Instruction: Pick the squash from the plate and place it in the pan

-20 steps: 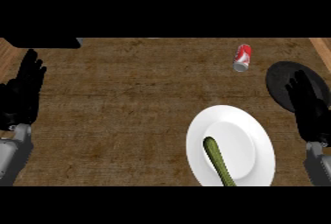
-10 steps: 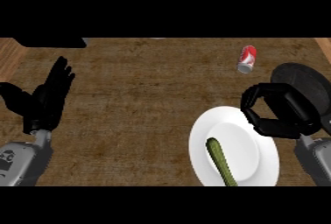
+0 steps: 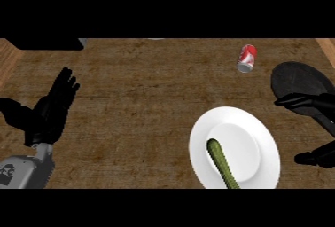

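Note:
A long green squash (image 3: 222, 163) lies on the white plate (image 3: 252, 133) at the lower right of the counter, its lower end cut off by the view's edge. The black pan (image 3: 300, 79) sits beyond the plate at the right edge. My right hand (image 3: 315, 106) shows only partly at the right edge, just right of the plate and over the pan's near side. Its fingers and thumb are spread wide apart and hold nothing. My left hand (image 3: 47, 113) rests open at the left, fingers up, far from the plate.
A red can (image 3: 247, 58) lies on its side at the back, left of the pan. A dark block (image 3: 40, 43) fills the back left corner. Bare wooden countertop (image 3: 144, 102) stretches between my left hand and the plate.
My right hand has shifted right, off the plate's upper rim toward the view's edge, and its fingers have spread. The left hand has barely moved. The squash lies as before.

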You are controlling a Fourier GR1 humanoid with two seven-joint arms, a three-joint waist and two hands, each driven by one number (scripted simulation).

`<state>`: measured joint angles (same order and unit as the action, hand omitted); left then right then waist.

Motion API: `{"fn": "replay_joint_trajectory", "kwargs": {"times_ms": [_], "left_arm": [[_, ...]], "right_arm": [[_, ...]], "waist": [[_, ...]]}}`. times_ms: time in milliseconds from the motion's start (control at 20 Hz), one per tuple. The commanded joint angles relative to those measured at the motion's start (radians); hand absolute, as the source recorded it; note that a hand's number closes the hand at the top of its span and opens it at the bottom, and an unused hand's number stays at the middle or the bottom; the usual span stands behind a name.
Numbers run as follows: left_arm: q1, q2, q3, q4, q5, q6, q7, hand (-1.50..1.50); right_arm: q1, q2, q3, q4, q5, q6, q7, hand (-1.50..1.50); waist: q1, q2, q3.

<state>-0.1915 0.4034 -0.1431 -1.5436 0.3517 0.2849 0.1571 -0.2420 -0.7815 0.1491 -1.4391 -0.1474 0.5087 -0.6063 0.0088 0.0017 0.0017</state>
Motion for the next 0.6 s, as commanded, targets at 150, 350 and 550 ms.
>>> {"fn": "replay_joint_trajectory", "kwargs": {"times_ms": [150,350,550], "left_arm": [[0.007,-0.026,0.005,0.001,-0.007,-0.024,0.002,0.0],[0.013,0.014,0.054,-0.024,0.013,-0.038,0.017,0.0],[0.026,-0.038,0.016,-0.015,-0.015,-0.027,0.001,0.0]], "right_arm": [[-0.166,-0.012,0.047,0.001,0.149,0.047,-0.031,-1.5],[-0.192,-0.026,0.148,-0.11,0.304,-0.007,0.05,-1.5],[-0.215,-0.015,0.221,-0.182,0.425,-0.004,0.132,-1.5]], "waist": [[0.004,0.0,-0.002],[0.008,-0.003,-0.003],[-0.003,-0.002,-0.003]]}}
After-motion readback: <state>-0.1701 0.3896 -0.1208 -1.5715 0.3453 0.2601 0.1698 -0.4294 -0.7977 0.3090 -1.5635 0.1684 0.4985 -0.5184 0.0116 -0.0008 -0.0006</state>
